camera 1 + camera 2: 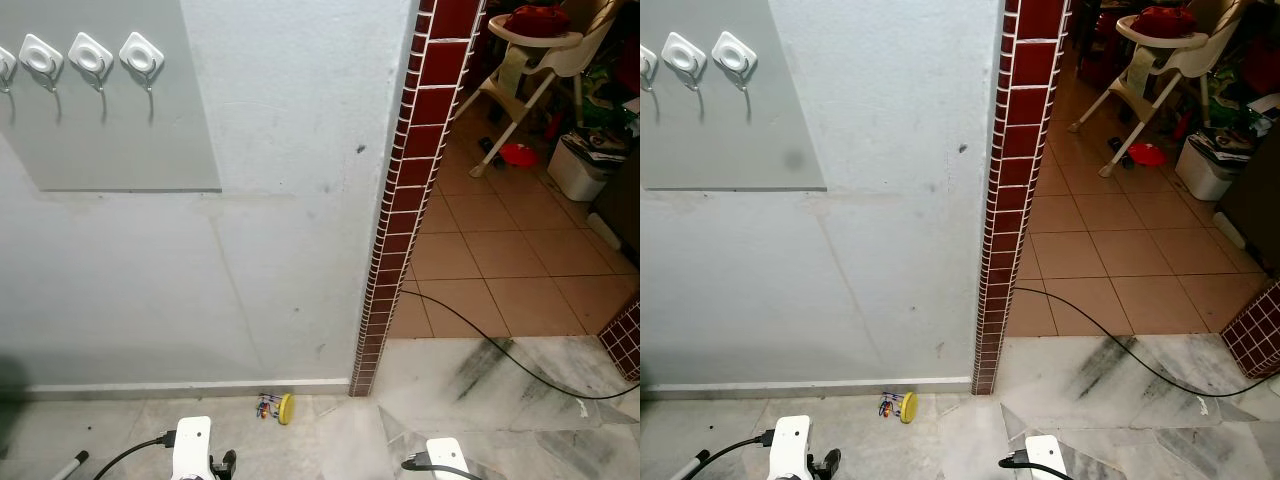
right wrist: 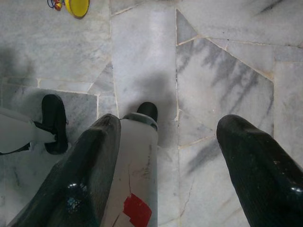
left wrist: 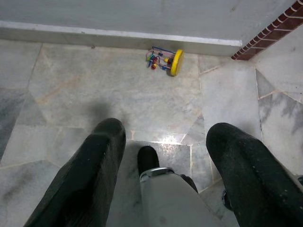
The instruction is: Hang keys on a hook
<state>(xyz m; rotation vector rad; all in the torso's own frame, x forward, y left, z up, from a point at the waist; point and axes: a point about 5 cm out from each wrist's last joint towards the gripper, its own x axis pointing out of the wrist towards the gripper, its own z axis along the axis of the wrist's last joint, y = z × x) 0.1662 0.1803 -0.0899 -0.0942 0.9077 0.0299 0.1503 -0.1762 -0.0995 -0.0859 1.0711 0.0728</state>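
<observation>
Keys on a yellow disc-shaped fob are lying on the marble floor against the grey wall's skirting, beside the dark red tiled pillar. White square wall hooks are sitting high on a grey panel, well apart from them. We are hanging both arms low. Our left hand is showing its fingers spread apart above the floor, the keys ahead; our right hand is likewise gaping, empty. Head views are adding a white high chair beyond.

White hooks on grey wall panel, red-tiled pillar, keys on floor
</observation>
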